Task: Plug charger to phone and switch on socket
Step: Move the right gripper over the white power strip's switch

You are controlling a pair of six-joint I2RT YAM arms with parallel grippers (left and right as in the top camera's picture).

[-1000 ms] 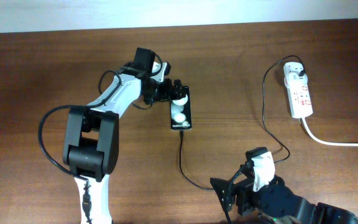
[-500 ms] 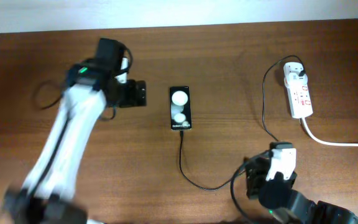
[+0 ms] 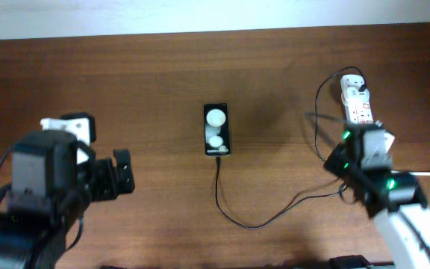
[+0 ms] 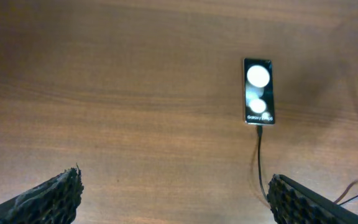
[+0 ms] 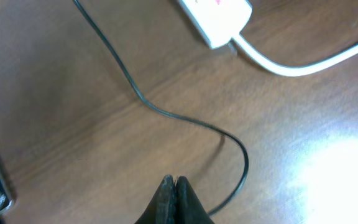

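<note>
The black phone [image 3: 216, 129] lies flat mid-table, two white reflections on its face; the left wrist view shows the phone [image 4: 258, 91] too. The thin black charger cable [image 3: 254, 223] meets its near edge, loops right and climbs to the white adapter [image 3: 352, 84] on the socket [image 3: 359, 109]. My right gripper [image 5: 174, 190] is shut on nothing, hovering over the cable [image 5: 166, 114] just short of the socket's end [image 5: 219, 18]. My left gripper [image 4: 173, 199] is open, far left of the phone and well back from it, nothing between its fingers [image 4: 48, 198].
The socket's thick white cord [image 5: 291, 62] runs off to the right. My right arm [image 3: 394, 202] covers the lower end of the strip in the overhead view. Bare brown wood [image 3: 163, 67] surrounds the phone.
My left arm pulled away from the phone to the front left, staying open. The right arm swung from the front edge up toward the socket, and its gripper went from open to shut.
</note>
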